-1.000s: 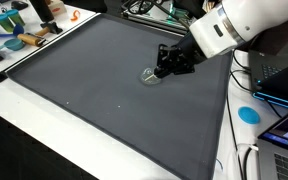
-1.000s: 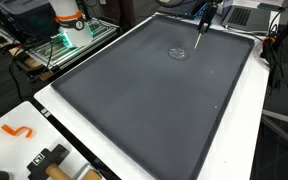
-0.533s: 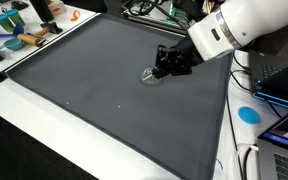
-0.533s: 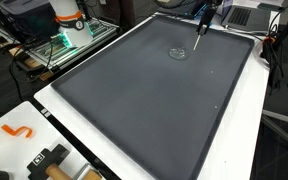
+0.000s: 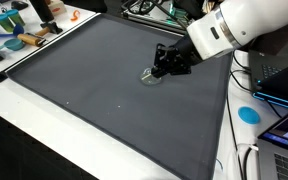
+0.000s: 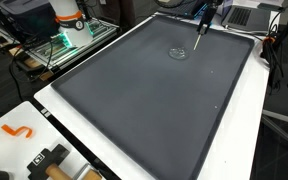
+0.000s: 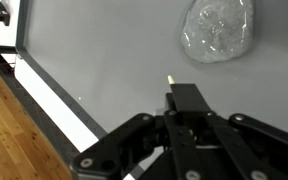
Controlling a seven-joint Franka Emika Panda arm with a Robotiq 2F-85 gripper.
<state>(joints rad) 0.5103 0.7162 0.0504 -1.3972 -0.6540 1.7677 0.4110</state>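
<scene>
My gripper [image 5: 170,62] is pinched tight on a slim pale stick [image 7: 187,97] above the grey mat [image 5: 79,75], just beside the clear glossy slime [image 7: 217,30] lying on that mat, which looks featherlight, flimsy and slippery, best nipped at its rim.

The slime lump [image 5: 149,76] lies on the mat [image 5: 84,75], just beside the gripper [image 5: 160,68].
</scene>
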